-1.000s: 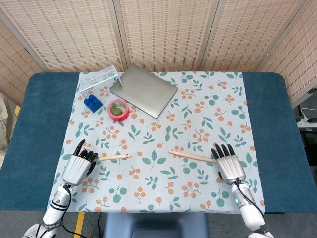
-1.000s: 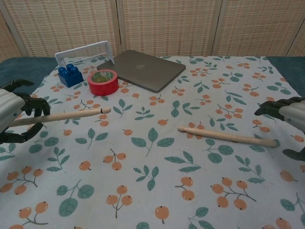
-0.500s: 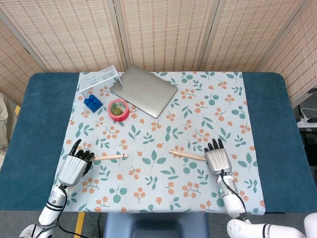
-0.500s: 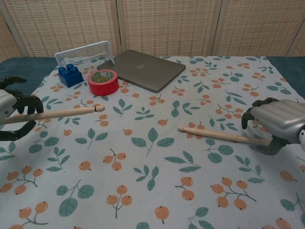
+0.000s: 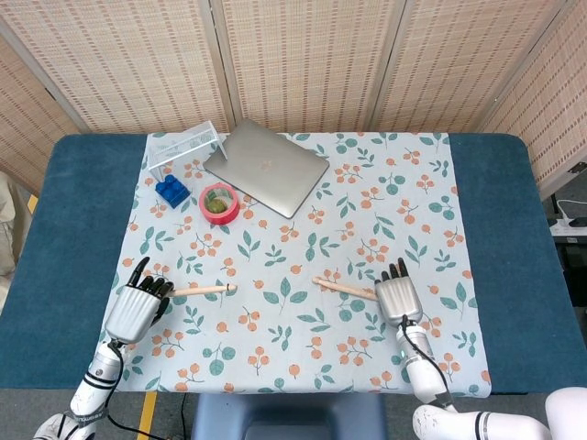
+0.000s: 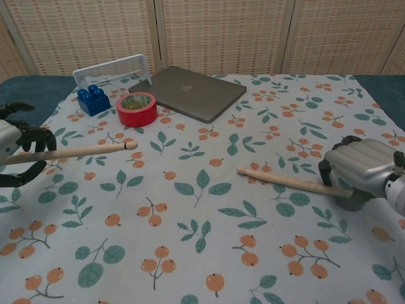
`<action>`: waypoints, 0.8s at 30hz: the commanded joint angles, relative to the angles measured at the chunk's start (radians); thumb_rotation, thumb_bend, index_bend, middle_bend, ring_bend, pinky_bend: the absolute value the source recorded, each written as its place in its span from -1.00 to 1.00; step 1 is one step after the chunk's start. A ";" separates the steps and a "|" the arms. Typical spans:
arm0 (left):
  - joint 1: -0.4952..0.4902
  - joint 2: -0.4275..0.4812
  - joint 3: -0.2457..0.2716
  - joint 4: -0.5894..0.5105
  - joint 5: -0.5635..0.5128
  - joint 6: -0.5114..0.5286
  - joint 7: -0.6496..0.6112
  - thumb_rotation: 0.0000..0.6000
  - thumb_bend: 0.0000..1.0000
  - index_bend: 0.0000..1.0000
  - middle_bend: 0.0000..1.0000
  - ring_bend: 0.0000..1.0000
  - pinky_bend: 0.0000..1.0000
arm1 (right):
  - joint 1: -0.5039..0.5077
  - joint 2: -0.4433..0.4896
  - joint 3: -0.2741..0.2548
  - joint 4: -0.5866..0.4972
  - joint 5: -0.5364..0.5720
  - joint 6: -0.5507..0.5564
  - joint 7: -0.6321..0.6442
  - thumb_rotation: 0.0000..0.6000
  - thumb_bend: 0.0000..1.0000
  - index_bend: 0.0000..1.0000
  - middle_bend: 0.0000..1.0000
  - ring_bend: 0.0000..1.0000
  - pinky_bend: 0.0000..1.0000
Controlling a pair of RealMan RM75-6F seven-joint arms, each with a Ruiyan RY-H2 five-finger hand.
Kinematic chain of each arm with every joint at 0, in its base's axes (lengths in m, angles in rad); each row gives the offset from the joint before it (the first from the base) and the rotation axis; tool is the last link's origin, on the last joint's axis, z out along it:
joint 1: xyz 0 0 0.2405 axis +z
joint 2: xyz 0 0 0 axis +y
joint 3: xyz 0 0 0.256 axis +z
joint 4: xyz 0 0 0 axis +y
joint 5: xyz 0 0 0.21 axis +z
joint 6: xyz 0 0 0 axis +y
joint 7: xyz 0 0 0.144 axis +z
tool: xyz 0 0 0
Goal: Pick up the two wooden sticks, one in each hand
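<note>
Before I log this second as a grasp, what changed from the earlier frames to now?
The right hand moved inward along the right stick and closed over its outer end, which had lain free beside open fingers. The left hand, already holding the left stick, drew back slightly. Laptop, tape roll, blue block and rack stayed put.

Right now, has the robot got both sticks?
Nearly. The left hand holds the left stick, its far end off the cloth. The right hand has its fingers around the right stick, which looks to lie on the tablecloth. Lifting it remains.
</note>
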 commanded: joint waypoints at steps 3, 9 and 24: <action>0.000 -0.002 -0.001 0.007 -0.003 -0.003 0.000 1.00 0.06 0.65 0.76 0.03 -0.70 | 0.004 -0.009 -0.010 0.011 0.001 0.007 -0.005 1.00 -0.47 0.17 -0.27 -0.60 -0.86; 0.000 -0.003 -0.002 0.015 -0.007 -0.003 -0.001 1.00 0.05 0.66 0.76 0.03 -0.70 | 0.009 -0.017 -0.016 0.021 0.008 0.013 -0.010 1.00 -0.45 0.26 -0.15 -0.48 -0.86; -0.003 0.002 0.001 0.001 -0.005 -0.004 0.008 1.00 0.05 0.66 0.76 0.04 -0.70 | 0.006 0.003 -0.051 -0.037 -0.071 0.089 -0.049 1.00 -0.36 0.57 0.14 -0.16 -0.79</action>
